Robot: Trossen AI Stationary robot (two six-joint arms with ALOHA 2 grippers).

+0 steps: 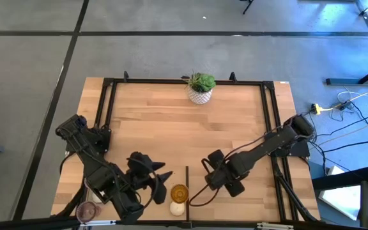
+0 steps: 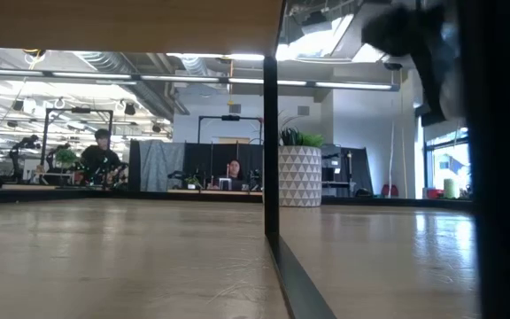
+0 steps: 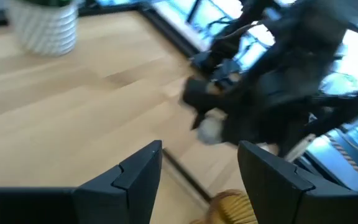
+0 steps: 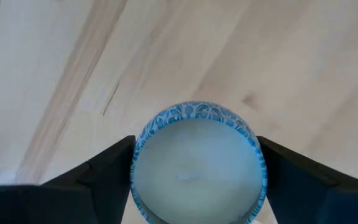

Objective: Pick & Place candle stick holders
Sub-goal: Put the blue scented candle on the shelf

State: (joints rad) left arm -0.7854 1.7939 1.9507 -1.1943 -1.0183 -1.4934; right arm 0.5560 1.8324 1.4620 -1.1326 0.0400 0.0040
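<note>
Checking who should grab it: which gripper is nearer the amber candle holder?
Left. The left gripper hovers well above the amber candle holder, open. The right gripper sits farther off, across the black divider bar, holding a blue-patterned holder.

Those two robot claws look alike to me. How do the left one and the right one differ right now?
The left gripper has open, empty jaws; the right gripper has its jaws closed on a white holder with a blue-patterned rim. The left gripper is well above the amber holder near the front edge of the table; the right gripper is across the dark centre strip from it. Both are dark and two-fingered.
</note>
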